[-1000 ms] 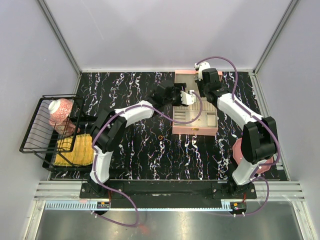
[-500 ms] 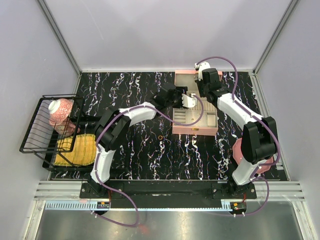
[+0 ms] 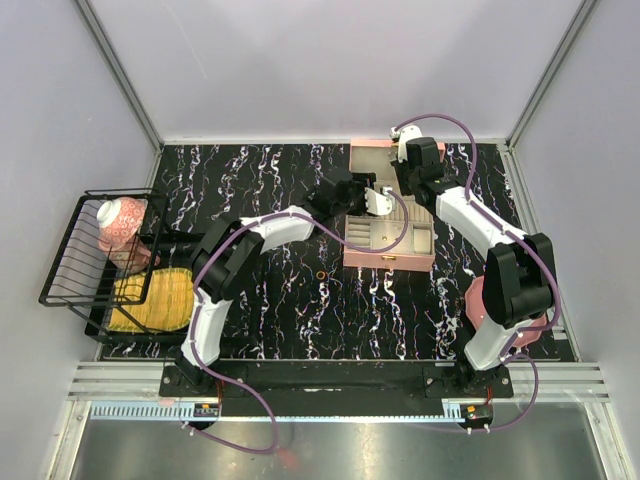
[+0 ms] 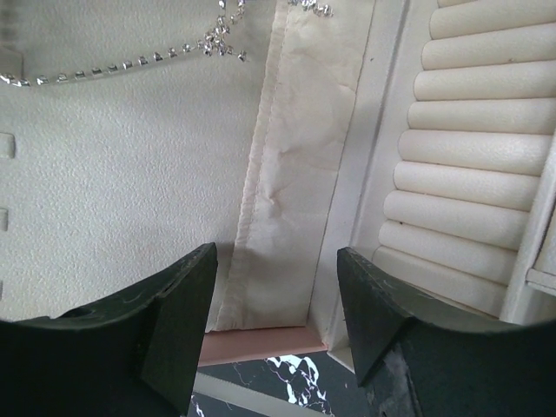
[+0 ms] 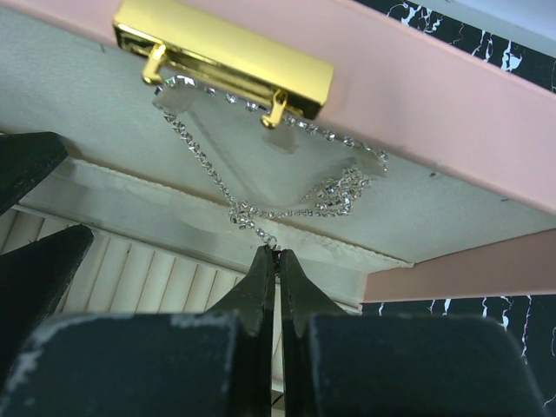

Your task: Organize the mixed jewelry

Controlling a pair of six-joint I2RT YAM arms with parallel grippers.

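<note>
Tabletop [image 3: 270,300]: black marble-patterned surface, white veining, rectangular. Walls [image 3: 330,60]: plain pale grey-lilac panels on three sides, joined by aluminium corner posts [image 3: 120,75] that slant outward in overhead view. Near edge: silver slotted rail [image 3: 330,378], then brushed metal sheet [image 3: 330,450]. Light: even, diffuse; shadows soft.

The box's lining [image 4: 130,191] is finished in matt, finely grained cream leatherette, and the ring rolls [image 4: 469,156] are covered smooth. The clasp [image 5: 230,61] is made of polished gold metal, the chain [image 5: 261,213] of glittering silver links. The tabletop [image 3: 280,300] is veined like black marble.
</note>
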